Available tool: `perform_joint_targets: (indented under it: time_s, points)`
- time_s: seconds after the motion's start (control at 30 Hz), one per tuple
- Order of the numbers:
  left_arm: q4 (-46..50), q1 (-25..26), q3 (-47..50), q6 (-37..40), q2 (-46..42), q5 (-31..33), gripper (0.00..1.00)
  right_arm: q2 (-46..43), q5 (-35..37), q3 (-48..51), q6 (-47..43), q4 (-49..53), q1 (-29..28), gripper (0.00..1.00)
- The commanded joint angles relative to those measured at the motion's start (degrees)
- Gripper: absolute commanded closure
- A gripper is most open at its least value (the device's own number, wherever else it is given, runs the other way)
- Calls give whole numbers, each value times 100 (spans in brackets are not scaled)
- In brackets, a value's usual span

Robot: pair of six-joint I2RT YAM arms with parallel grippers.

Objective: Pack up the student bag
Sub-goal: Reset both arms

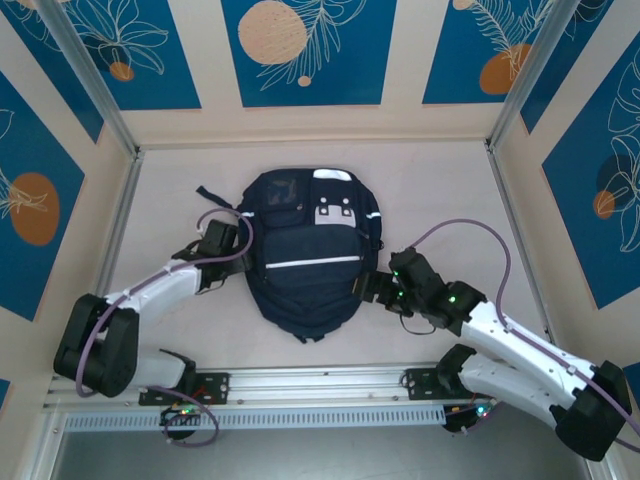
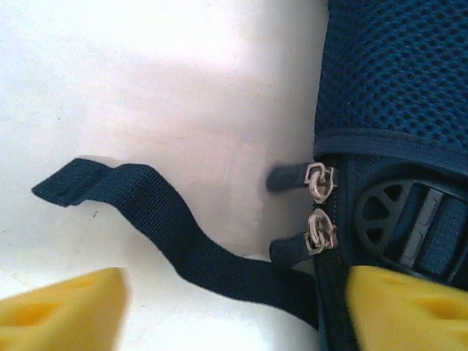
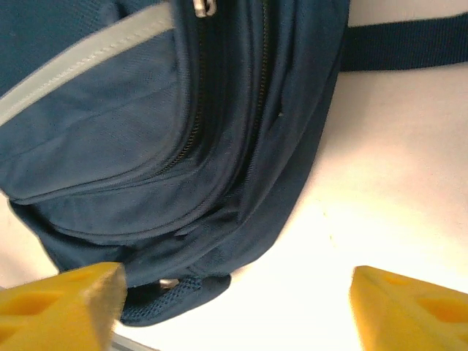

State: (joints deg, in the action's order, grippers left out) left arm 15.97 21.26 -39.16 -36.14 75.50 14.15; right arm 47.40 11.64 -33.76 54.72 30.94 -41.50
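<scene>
The student bag (image 1: pixel 305 255), dark navy with thin white stripes and white-grey patches, lies flat in the middle of the table. My left gripper (image 1: pixel 240 248) is at the bag's left edge and stands open. In the left wrist view its yellow fingers (image 2: pixel 66 311) straddle a black strap (image 2: pixel 168 234), beside two metal zip pulls (image 2: pixel 319 208). My right gripper (image 1: pixel 373 287) is at the bag's right edge, also open. Its yellow fingers (image 3: pixel 58 307) stand wide apart in the right wrist view, with the bag's lower corner (image 3: pixel 183 241) and bare table between them. Neither gripper holds anything.
The white table (image 1: pixel 450 200) has open space to the left, right and behind the bag. An aluminium rail (image 1: pixel 320 385) runs along the near edge. Metal frame posts (image 1: pixel 520 80) and blue-patterned walls enclose the table.
</scene>
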Motion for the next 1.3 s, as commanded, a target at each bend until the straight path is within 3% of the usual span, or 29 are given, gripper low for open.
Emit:
perform_joint_targets:
  time_s: [0.0, 0.07, 0.13, 0.23, 0.33, 0.4, 0.5, 0.57, 0.67, 0.7, 0.77, 0.87, 1.03, 1.1, 1.2, 1.27]
  points:
    - [-258, -42, 2, 256, -762, -437, 0, -370, 212, -224, -916, 139, 28, 1]
    - [-743, -34, 206, 524, -1349, -990, 0, -487, 417, -301, -1058, 198, 36, 1]
    - [-808, -26, 173, 698, -1802, -1125, 0, -553, 790, -389, -1194, 250, 43, 1]
    - [-246, -16, -174, 705, -2240, -283, 0, -738, 1119, -260, -1776, -284, 113, 1]
    - [-77, -22, -289, 1336, -2533, 663, 0, -1092, 927, 266, -2943, -1860, 201, 1]
    - [-875, -33, 82, 2134, -2561, 1124, 0, -1242, 819, 557, -3794, -2832, 212, 1]
    - [-2422, -34, 754, 3482, -2323, 475, 0, -1132, 858, 777, -4484, -3801, 284, 1]
    - [-2996, -41, 1040, 3854, -2191, 608, 0, -976, 735, 819, -4777, -4239, 351, 1]
    - [-3532, -147, 1322, 3517, -1857, 1230, 0, -644, 717, 831, -5185, -4778, 507, 1]
    - [-3539, -195, 1281, 3451, -1683, 1105, 0, -574, 844, 804, -5196, -4996, 587, 1]
    - [-3623, -209, 1132, 3871, -1303, 904, 0, -480, 621, 692, -5526, -5535, 717, 1]
    - [-4009, -368, 1149, 3982, -769, 1406, 0, -120, 420, 97, -6181, -5489, 858, 1]
    - [-4731, -973, 1639, 3607, -73, 921, 0, 586, 327, -190, -6200, -5373, 1462, 1]
    - [-4691, -1082, 1646, 3841, -123, 276, 0, 743, 399, 34, -6105, -5510, 1716, 1]
    - [-5624, -1185, 1901, 3678, 23, 191, 0, 872, 568, 483, -5617, -5810, 2132, 1]
    - [-5678, -1242, 1846, 3774, 130, 132, 0, 919, 504, 775, -5519, -6165, 2300, 1]
